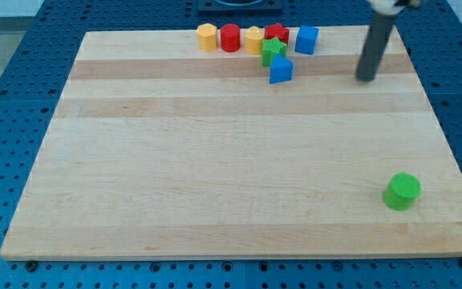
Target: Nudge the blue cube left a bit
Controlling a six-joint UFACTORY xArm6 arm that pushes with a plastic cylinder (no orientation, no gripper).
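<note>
The blue cube (307, 38) stands near the board's top edge, at the right end of a cluster of blocks. My tip (366, 79) is on the board to the right of and below the cube, apart from it. A second blue block (281, 70), wedge-like, lies below the cluster. A green star-shaped block (273, 50) sits between it and a red block (277, 33). To the left stand a yellow block (253, 39), a red cylinder (229, 38) and another yellow block (207, 37).
A green cylinder (402, 191) stands alone near the board's bottom right corner. The wooden board (215, 160) lies on a blue perforated table (22, 96).
</note>
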